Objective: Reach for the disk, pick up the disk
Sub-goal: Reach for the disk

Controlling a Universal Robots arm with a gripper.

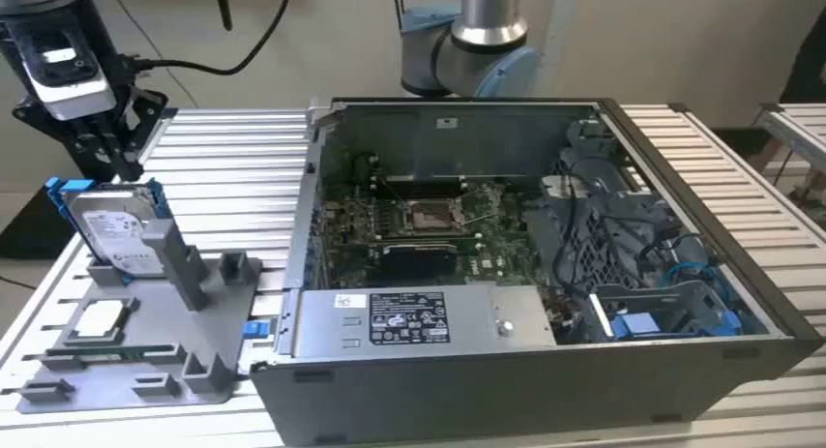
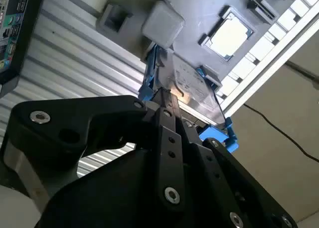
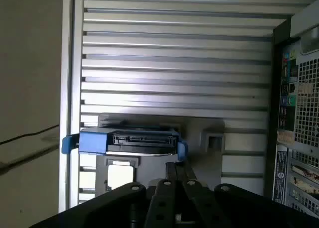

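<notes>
The disk [image 1: 114, 225] stands on edge in a grey holder [image 1: 193, 274] at the exterior view's left, a silver-grey drive with a white label in a blue bracket. My gripper [image 1: 119, 169] hangs just above its upper edge, fingers together with nothing between them. In the second wrist view the gripper [image 2: 167, 99] tapers to a point close to the disk [image 2: 192, 86] and its blue frame. The first wrist view looks down on the disk's connector edge [image 3: 134, 138], with the gripper [image 3: 177, 166] near one end of the bracket.
A square silver chip [image 1: 101, 319] lies in the same holder, in front of the disk. The open computer case [image 1: 516, 390] with its labelled power supply [image 1: 400, 317] fills the exterior view's middle and right. Everything rests on a ribbed metal table [image 1: 232, 167].
</notes>
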